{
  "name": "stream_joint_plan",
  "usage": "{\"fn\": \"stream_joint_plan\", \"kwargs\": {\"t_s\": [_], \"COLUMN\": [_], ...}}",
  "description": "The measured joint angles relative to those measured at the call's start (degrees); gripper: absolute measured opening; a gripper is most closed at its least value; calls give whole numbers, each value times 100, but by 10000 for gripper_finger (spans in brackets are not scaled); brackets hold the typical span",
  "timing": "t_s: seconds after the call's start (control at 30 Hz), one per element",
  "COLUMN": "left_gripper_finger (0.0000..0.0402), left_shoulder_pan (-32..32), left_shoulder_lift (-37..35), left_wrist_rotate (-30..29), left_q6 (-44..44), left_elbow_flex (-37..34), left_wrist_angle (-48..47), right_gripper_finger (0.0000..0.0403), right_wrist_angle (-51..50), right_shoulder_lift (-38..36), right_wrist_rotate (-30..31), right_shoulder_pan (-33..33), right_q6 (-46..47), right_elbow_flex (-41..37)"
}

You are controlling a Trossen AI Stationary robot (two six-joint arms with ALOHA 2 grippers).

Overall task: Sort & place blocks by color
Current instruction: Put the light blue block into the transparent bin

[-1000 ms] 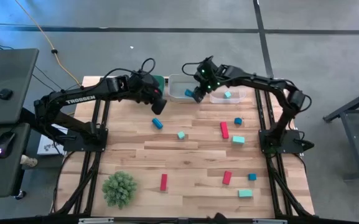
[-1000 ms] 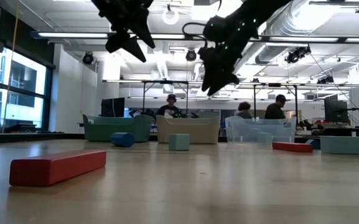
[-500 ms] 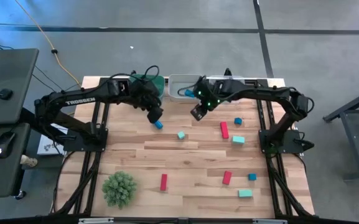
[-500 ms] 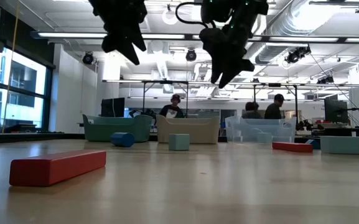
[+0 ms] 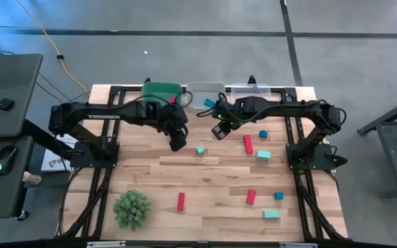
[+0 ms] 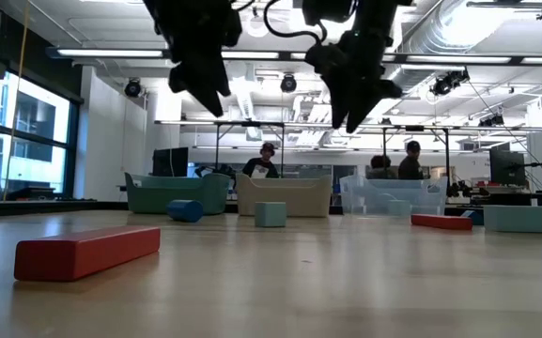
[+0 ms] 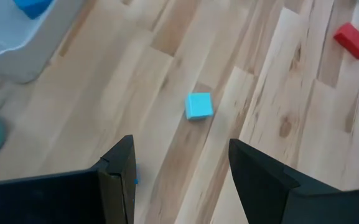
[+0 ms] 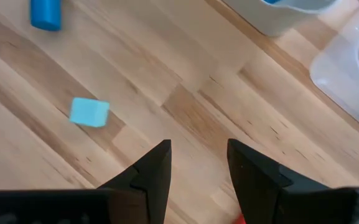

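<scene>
The left pincer (image 5: 177,144) hangs above the pale wooden plank counter (image 5: 212,207), its two dark fingers (image 7: 120,171) partly open with nothing between them. A small light teal cube (image 7: 198,106) lies on the boards just ahead of it. The right pincer (image 5: 218,131) hovers nearby, in front of the bins, fingers (image 8: 157,168) parted by a narrower gap and likewise empty; from its wrist the same cube shows, with a short blue cylinder-like block (image 8: 45,14) lying farther off.

Along the far edge stand a dark green bin (image 5: 160,90), a grey bin (image 5: 199,88) holding a blue block (image 5: 208,102), and a clear plastic bin (image 5: 252,89) (its contents are hard to make out from above).

The remaining blocks lie scattered over the counter: a long red bar (image 5: 248,143), a small blue cube (image 5: 263,133), a teal block (image 5: 263,155), a red bar (image 5: 181,201) near the spiky green plant-like ball (image 5: 132,209), another red block (image 5: 251,197), a blue cube (image 5: 279,195) and a teal bar (image 5: 271,214).
</scene>
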Motion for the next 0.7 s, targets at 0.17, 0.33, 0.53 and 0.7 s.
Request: {"fn": "stream_joint_plan", "kwargs": {"t_s": [0.17, 0.33, 0.53, 0.7], "left_gripper_finger": [177, 177, 177, 177], "left_shoulder_pan": [-92, -198, -329, -499], "left_shoulder_lift": [380, 732, 1181, 1449], "left_wrist_rotate": [-3, -19, -25, -447], "left_q6": [-1, -2, -68, -294], "left_elbow_flex": [0, 0, 0, -2], "left_wrist_angle": [358, 672, 974, 1045], "right_gripper_finger": [145, 145, 145, 145], "right_wrist_angle": [-393, -557, -550, -531], "right_shoulder_lift": [-24, -221, -525, -666], "right_wrist_rotate": [84, 227, 427, 465], "right_shoulder_pan": [-46, -141, -291, -383], "right_q6": [-46, -185, -196, -197], "right_elbow_flex": [0, 0, 0, 2]}}
